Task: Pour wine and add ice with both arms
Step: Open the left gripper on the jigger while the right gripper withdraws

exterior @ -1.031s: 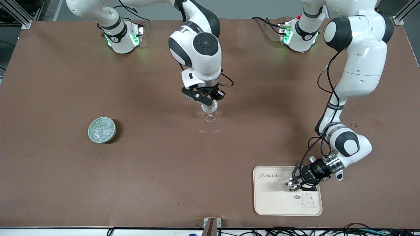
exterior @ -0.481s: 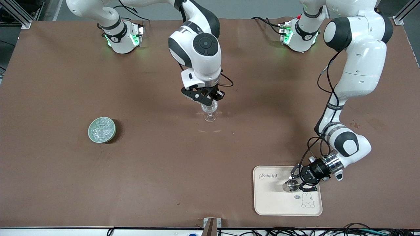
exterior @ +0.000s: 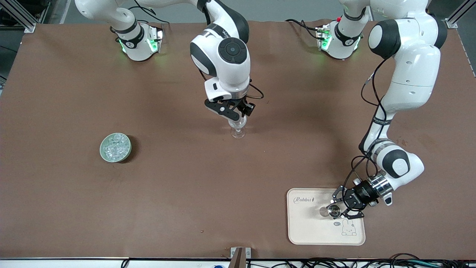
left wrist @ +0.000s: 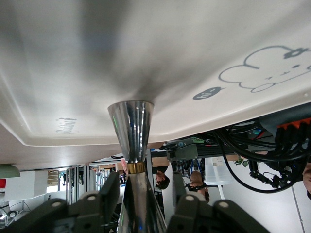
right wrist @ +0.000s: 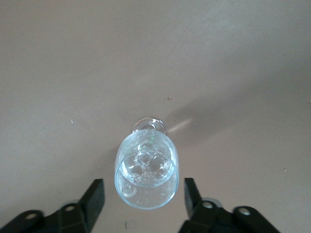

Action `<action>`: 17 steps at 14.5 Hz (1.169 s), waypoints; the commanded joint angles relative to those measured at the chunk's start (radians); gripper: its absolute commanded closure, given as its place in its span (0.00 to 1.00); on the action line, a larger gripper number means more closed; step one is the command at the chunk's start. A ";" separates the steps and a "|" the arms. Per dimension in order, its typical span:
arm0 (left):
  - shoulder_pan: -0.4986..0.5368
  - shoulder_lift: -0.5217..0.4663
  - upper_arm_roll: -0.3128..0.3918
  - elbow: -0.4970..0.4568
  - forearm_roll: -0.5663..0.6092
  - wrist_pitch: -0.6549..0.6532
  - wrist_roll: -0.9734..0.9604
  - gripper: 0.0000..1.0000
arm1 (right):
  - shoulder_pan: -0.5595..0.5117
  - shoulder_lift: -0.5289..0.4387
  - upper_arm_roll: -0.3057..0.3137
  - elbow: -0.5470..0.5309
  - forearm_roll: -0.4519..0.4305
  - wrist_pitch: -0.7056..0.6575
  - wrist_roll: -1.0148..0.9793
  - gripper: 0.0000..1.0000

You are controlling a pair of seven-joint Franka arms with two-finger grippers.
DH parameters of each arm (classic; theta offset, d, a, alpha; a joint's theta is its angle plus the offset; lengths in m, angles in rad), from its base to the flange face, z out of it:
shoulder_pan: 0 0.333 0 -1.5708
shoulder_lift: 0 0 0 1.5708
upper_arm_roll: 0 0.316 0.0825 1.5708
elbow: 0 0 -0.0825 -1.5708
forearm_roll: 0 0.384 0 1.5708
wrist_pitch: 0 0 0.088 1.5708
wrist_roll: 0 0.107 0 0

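A clear stemmed glass stands mid-table with ice cubes in its bowl. My right gripper hangs just above it, open, one finger on each side of the rim with gaps. A shiny metal pouring vessel stands upright on the cream tray toward the left arm's end, near the front camera. My left gripper is open around it, and its fingers stand slightly off the metal body. More ice fills a green bowl. The wine is out of view.
The green bowl sits toward the right arm's end of the brown table, well away from the glass. The tray carries a rabbit drawing and lies close to the table's front edge. A small bracket sits on that edge.
Both grippers have opened. The right one let go of the glass and rose slightly; the left one let go of the metal vessel, which stays standing on the tray.
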 commanded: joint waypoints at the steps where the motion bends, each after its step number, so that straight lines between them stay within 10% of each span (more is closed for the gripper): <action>1: 0.010 -0.043 0.004 -0.059 -0.014 0.003 0.022 0.00 | -0.015 -0.042 -0.007 0.024 -0.024 -0.045 0.002 0.00; 7: 0.034 -0.170 0.010 -0.231 0.082 0.006 0.165 0.00 | -0.143 -0.206 -0.005 0.023 -0.112 -0.153 -0.120 0.00; 17: 0.080 -0.382 0.070 -0.220 0.808 -0.096 0.174 0.00 | -0.559 -0.372 -0.004 0.016 -0.113 -0.304 -0.643 0.00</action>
